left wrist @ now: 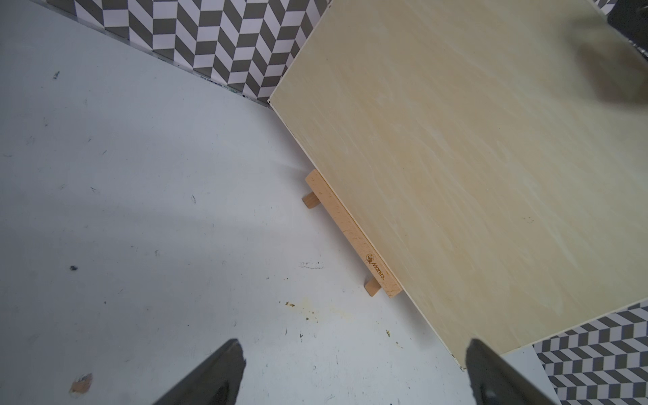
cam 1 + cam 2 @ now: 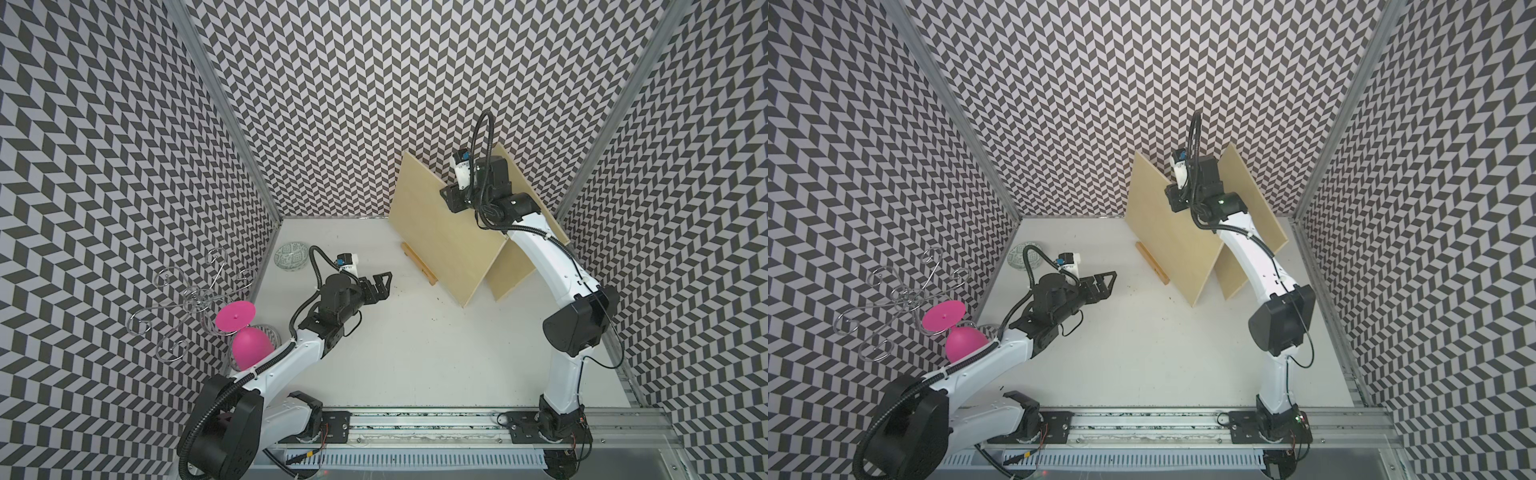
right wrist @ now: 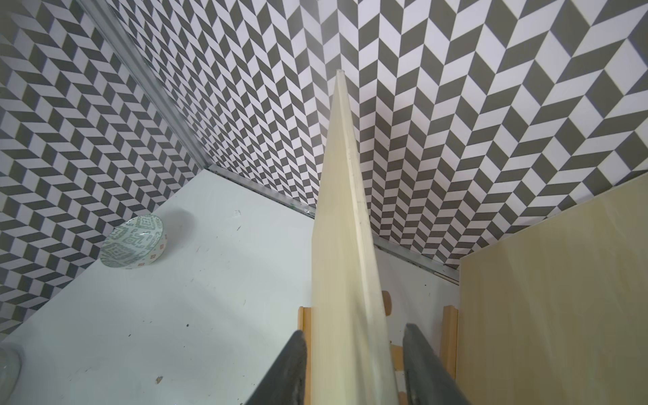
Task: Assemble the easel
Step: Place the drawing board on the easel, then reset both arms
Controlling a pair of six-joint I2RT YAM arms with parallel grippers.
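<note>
The easel stands at the back right as two pale boards on a low wooden frame. The front board (image 2: 436, 237) (image 2: 1167, 237) (image 1: 473, 157) rests in the wooden ledge (image 2: 419, 264) (image 1: 350, 231). The rear board (image 2: 515, 266) (image 3: 554, 298) leans behind it. My right gripper (image 2: 451, 199) (image 3: 354, 333) is at the front board's top edge (image 3: 345, 228), with one finger on each side. Its jaws are open, with a gap showing beside one finger. My left gripper (image 2: 384, 282) (image 1: 354, 345) hangs wide open over bare table, short of the ledge and holding nothing.
A patterned bowl (image 2: 292, 256) (image 3: 133, 242) sits at the back left. A wire rack (image 2: 195, 299), a pink disc (image 2: 235, 316) and a pink cup (image 2: 249, 347) stand at the left wall. Chevron walls close in three sides, and the arms' rail (image 2: 415, 428) runs along the front.
</note>
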